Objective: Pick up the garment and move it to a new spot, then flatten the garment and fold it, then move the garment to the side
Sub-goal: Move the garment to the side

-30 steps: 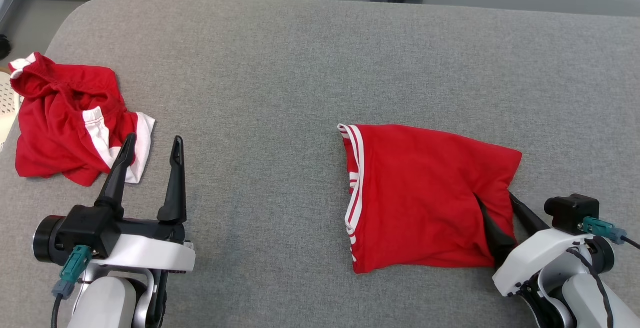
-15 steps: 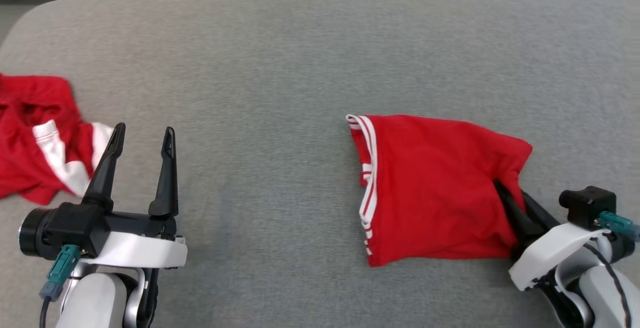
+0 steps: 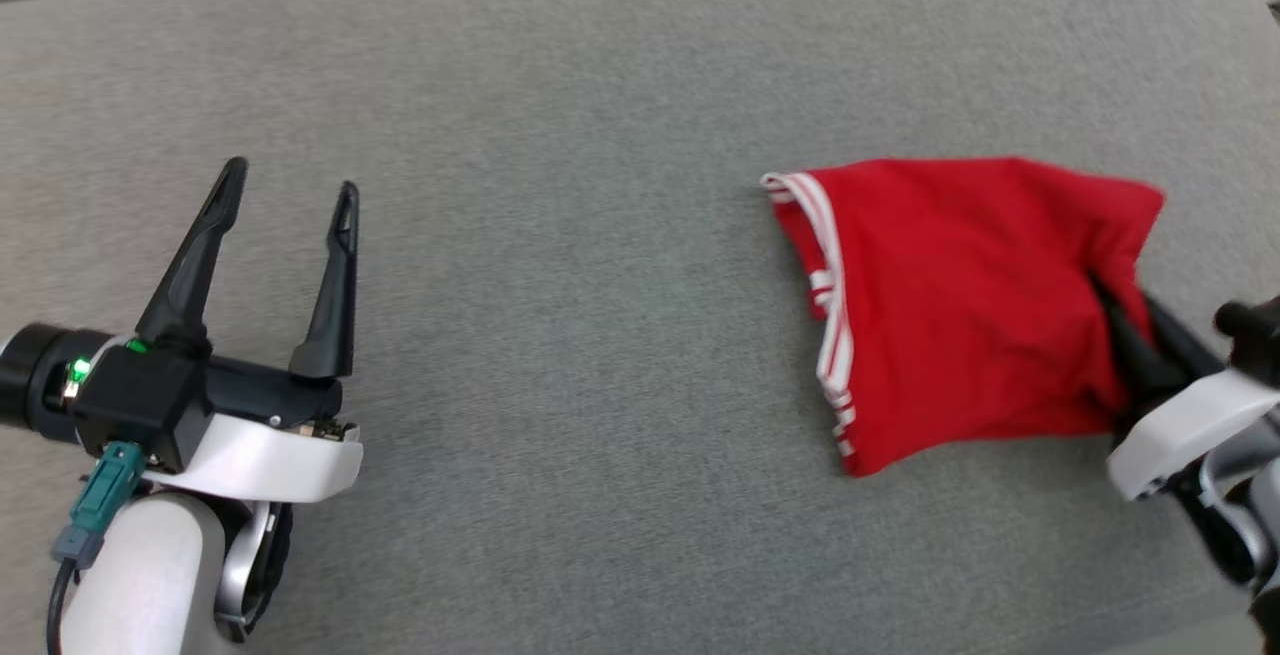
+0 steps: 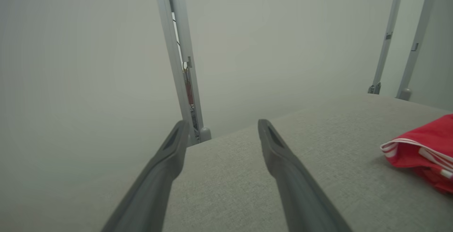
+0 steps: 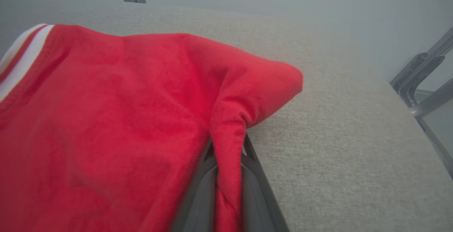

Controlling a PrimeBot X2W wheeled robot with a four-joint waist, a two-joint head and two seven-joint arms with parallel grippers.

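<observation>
The garment [image 3: 960, 305] is red with white stripes along its left hem and lies folded on the grey surface at the right of the head view. My right gripper [image 3: 1108, 297] is at the garment's right edge, shut on a pinched fold of the red cloth. In the right wrist view the fold of the garment [image 5: 141, 101] runs down between the two fingers [image 5: 198, 193] of the right gripper [image 5: 228, 154]. My left gripper [image 3: 290, 180] hovers open and empty far to the left. The left wrist view has the left gripper [image 4: 221, 127] open, with the garment [image 4: 424, 150] at its right edge.
The grey fabric surface [image 3: 600, 235] spreads wide between the two arms. Its far edge runs along the top left of the head view. Metal frame posts [image 4: 180, 58] stand behind the surface, and more frame tubing [image 5: 421, 79] sits off its right end.
The head camera has swung right, shifting the whole picture. My right gripper has closed on the garment's right edge, bunching the cloth there. The left gripper stays open.
</observation>
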